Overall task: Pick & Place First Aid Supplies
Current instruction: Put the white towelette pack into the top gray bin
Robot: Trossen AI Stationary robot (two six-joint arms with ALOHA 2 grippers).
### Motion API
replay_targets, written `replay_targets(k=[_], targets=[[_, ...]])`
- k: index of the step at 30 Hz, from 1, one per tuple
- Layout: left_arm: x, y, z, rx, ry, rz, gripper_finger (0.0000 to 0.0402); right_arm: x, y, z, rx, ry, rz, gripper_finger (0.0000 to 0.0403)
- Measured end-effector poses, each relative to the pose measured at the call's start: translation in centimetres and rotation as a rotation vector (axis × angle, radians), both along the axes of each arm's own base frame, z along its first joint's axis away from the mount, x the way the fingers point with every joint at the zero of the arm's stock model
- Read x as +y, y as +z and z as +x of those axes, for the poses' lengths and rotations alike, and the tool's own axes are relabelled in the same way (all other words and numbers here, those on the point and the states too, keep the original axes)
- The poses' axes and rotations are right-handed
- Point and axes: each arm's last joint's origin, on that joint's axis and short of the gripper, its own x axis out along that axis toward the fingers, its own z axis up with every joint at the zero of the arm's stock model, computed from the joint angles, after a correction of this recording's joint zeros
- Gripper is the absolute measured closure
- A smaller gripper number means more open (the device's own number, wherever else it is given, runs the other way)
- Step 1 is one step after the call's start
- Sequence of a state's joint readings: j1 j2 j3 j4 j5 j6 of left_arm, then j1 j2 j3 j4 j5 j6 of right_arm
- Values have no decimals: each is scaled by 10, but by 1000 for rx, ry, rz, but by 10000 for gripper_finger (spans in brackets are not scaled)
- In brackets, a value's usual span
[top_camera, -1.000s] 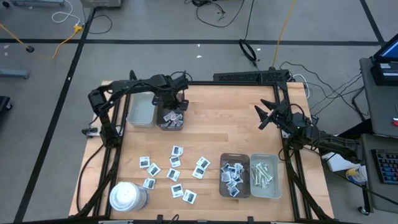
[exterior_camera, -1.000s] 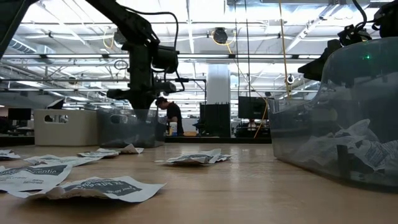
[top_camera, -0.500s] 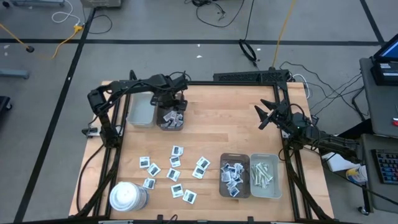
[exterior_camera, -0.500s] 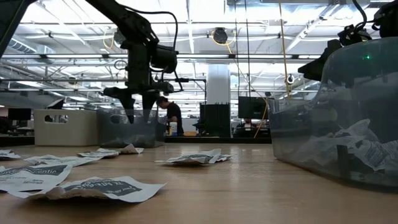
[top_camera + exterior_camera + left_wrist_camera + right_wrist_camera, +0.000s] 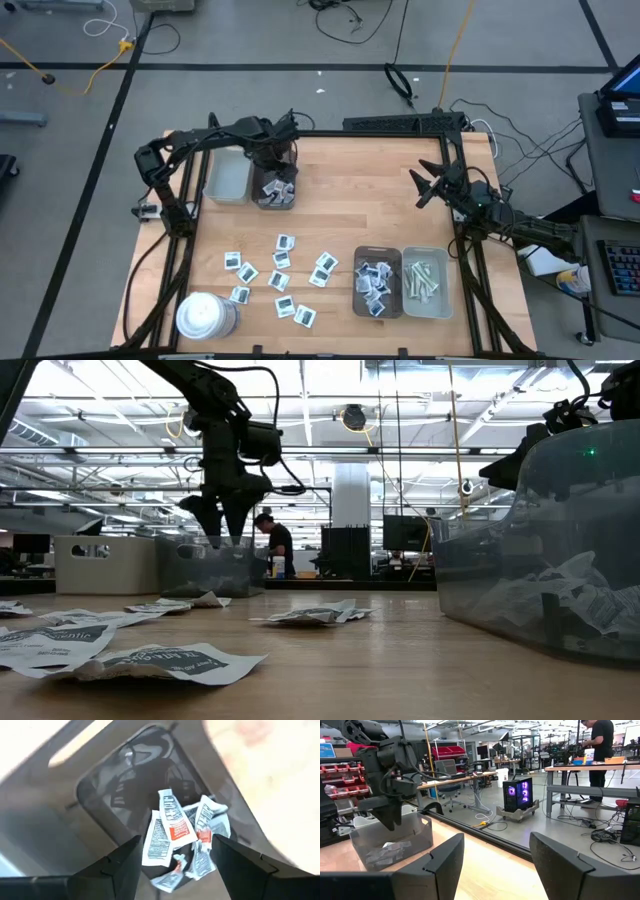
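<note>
My left gripper (image 5: 272, 166) hangs open, pointing down, just above the dark tray (image 5: 274, 190) at the table's far left. Nothing is between its fingers. Under it, a heap of white first aid packets (image 5: 180, 832) lies on the tray's floor. Several more packets (image 5: 281, 274) lie flat on the wood in the near middle. At the near right, a brown tray (image 5: 377, 281) holds packets and a grey tray (image 5: 425, 280) holds pale strips. My right gripper (image 5: 422, 186) waits open and level at the far right, above the table.
A light grey tray (image 5: 227, 178) stands directly left of the dark one. A large white cylinder (image 5: 206, 315) stands at the near left corner. Bare wood lies between the far trays and the loose packets. A person stands in the room beyond the table.
My left gripper has opened from shut above the dark tray. It has rolled about its downward axis and risen slightly.
</note>
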State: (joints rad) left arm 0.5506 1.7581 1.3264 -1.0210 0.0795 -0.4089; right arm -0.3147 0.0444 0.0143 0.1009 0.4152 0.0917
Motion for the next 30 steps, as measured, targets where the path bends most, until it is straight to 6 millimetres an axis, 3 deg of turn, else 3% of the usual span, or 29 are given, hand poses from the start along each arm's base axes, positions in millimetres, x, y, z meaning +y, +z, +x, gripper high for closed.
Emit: replay_targets(k=[9,16,23,30], targets=[[-14,21,-2,-52,-473,108,162,0,0,0,0,0,0,181],[-31,31,-4,-43,-695,127,162,0,0,0,0,0,0,182],[-47,31,-2,-11,-745,93,163,0,0,0,-1,0,0,183],[-86,39,28,-36,-823,93,163,0,0,0,0,0,0,181]])
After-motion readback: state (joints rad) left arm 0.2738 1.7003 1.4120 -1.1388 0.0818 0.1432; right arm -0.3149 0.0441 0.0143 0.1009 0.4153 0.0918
